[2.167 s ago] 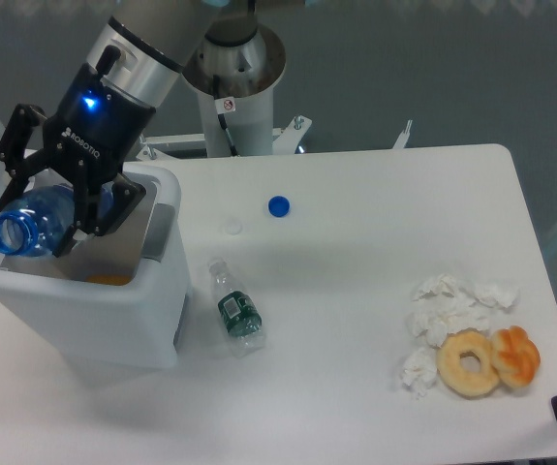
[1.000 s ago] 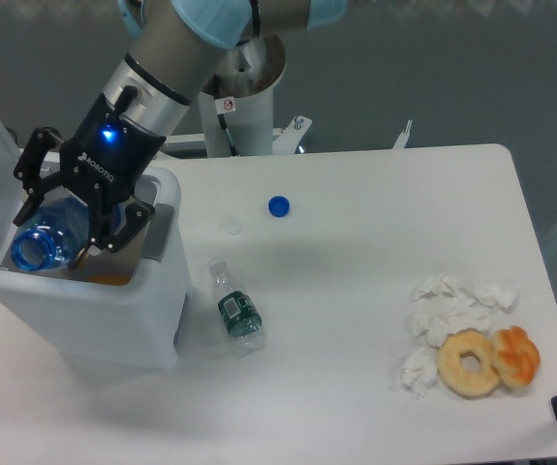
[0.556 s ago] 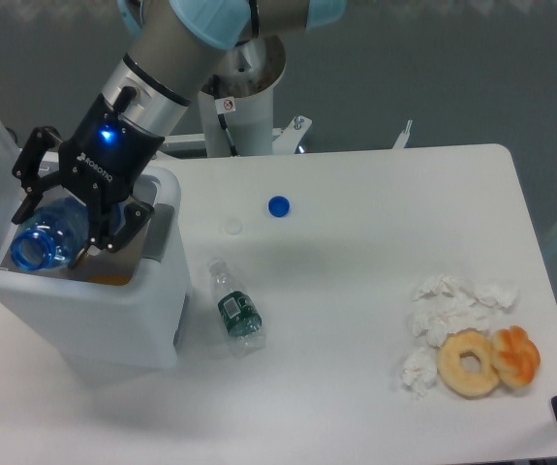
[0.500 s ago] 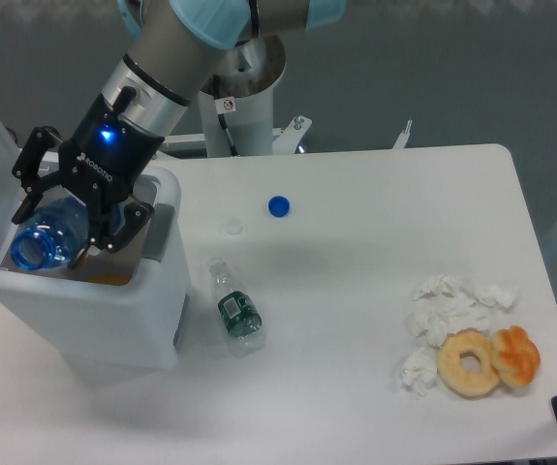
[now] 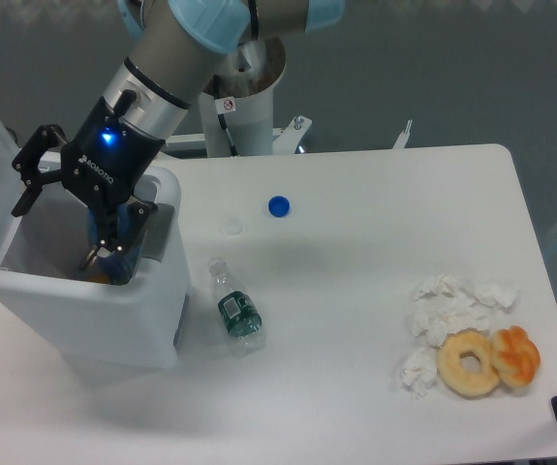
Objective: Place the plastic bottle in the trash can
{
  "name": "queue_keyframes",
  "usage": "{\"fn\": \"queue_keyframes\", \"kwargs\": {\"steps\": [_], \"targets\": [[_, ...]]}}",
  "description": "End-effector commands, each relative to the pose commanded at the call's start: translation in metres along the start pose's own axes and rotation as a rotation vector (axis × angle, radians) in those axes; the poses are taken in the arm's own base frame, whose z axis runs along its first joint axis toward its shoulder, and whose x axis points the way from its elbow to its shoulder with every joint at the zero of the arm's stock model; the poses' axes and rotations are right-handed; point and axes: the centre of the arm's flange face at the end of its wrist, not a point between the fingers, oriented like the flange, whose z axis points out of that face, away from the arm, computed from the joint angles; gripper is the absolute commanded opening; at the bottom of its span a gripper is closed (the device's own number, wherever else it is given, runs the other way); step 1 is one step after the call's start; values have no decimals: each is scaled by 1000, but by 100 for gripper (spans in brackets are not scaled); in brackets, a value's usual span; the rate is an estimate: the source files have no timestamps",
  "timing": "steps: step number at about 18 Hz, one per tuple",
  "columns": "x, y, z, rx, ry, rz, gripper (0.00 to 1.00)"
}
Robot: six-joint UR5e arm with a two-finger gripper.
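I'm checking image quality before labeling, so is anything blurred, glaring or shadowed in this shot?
Camera view: sharp overall; soft shadows beside the small clear green-labelled bottle and white rectangular trash can; a blue light glows on the black gripper; the can's interior looks dim, with a blue bottle and a bit of something orange visible inside.

blue-tinted plastic bottle point(image 5: 104, 254) inside white trash can point(image 5: 84, 310)
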Motion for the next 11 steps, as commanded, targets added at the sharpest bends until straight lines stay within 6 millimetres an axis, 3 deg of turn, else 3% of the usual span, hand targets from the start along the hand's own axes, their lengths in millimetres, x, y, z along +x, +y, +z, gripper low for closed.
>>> {"fn": "queue_keyframes", "kwargs": {"steps": [2, 4, 8, 11], "targets": [[-6, -3, -15, 15, -27, -1, 100], [-22, -2, -43, 39, -78, -16, 100], [-76, 13, -99, 69, -208, -74, 100], [-117, 31, -121, 6, -328, -37, 100]]}}
